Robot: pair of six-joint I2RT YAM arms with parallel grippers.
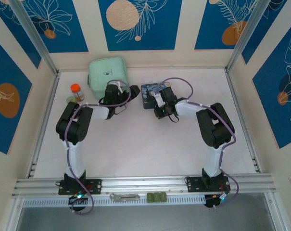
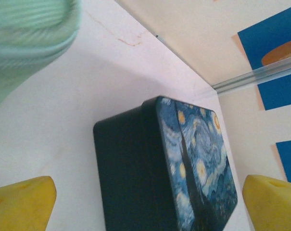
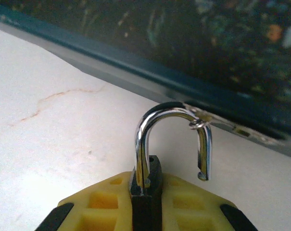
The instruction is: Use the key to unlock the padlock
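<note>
White tabletop (image 1: 145,144) w/ faint brownish crack lines, boxed in by cream walls carrying blue leaf-print panels (image 1: 135,21) on the left, back & right. An alu rail (image 1: 145,183) runs along the near edge, w/ both arm bases bolted to it.

The padlock (image 3: 146,180) is in the R gripper (image 3: 146,202), just right of table centre. Its dark body is pinched btwn the yellow fingers (image 3: 186,204), and the silvery shackle (image 3: 141,139) sticks out past the tips. One leg sits in the body; the other end hangs free, clear of it, so the shackle is open. The shackle top is right by the lower edge of the tin box (image 1: 151,94). Touching or not, can't tell, as that spot is too blurred.

Others, L to R:
- An orange-capped bottle (image 1: 76,91) stands at far left.
- A mint-green lidded box (image 1: 107,72) sits at back-left.
- The L gripper (image 2: 149,192) is just right of the mint box, spread wide & holding nothing. Its yellow tips are well apart from the tin box ahead, whose dark side wall & starry blue-yellow lid face that wrist cam.
- The tin box stands btwn the two grippers, hard up against the R one.
- On the near rail lie a small silvery metal thing (image 1: 123,196), too small to ID, & green blocks (image 1: 157,197) beside it.
</note>
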